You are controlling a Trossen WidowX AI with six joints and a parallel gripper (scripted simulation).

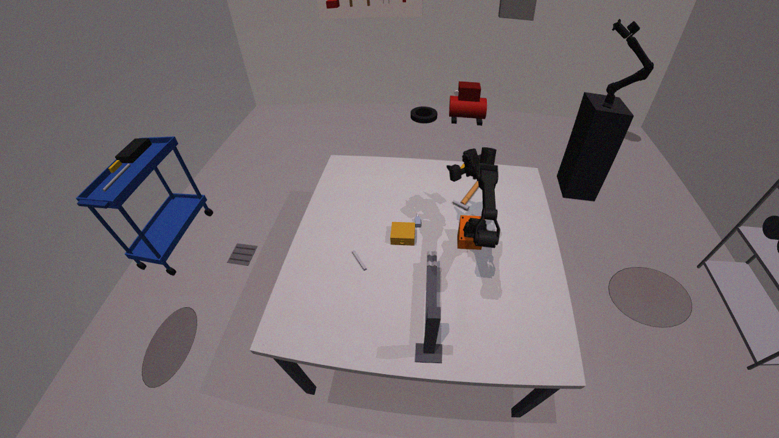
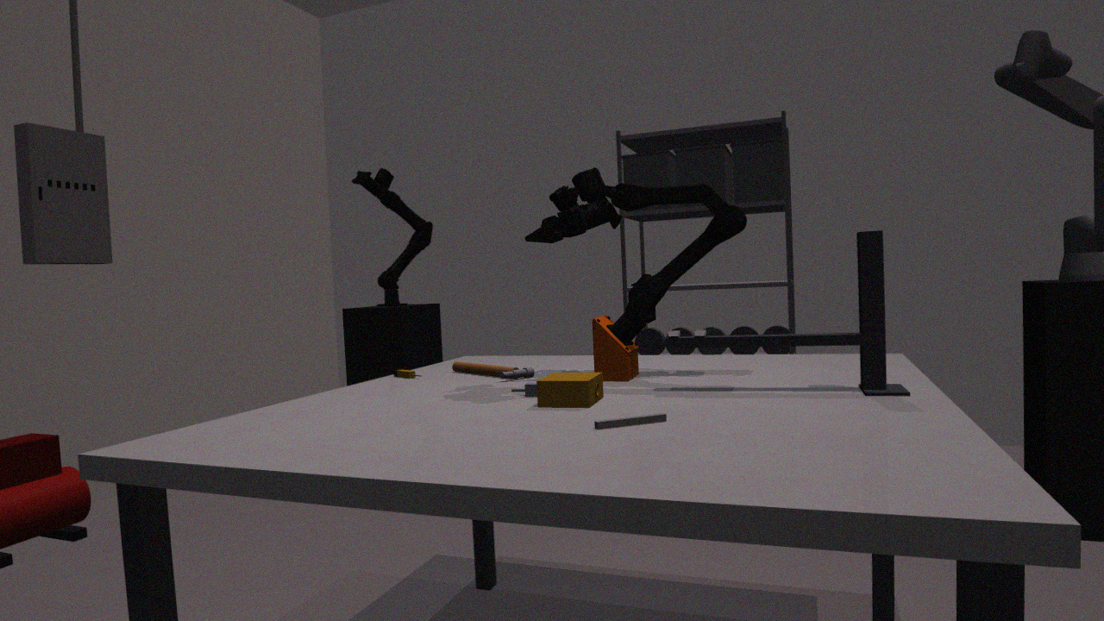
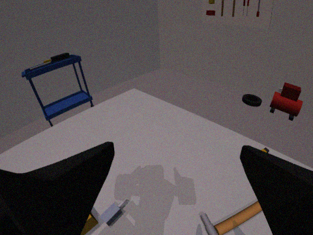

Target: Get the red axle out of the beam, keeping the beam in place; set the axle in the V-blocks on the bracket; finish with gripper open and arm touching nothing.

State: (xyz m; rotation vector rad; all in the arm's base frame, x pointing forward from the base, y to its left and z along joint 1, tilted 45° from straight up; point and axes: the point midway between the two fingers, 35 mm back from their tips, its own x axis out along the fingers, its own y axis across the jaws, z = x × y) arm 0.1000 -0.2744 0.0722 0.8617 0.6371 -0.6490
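Tool: fingers spread wide, nothing between them; raised over the tabletop, toward 12 o'clock of the orange base in the top view.
Red axle: I can't make it out in any view; nor can I identify the beam.
V-blocks: on the bracket, 8 o'clock of the base; no red visible on them.
Hammer: 12 o'clock of the base; keep clearance when lowering.
Step, my judgement: locate the axle before descending. Then straddle its exposed end, square up, close gently, and draw straight along its bore; any sideways pull could drag the beam.
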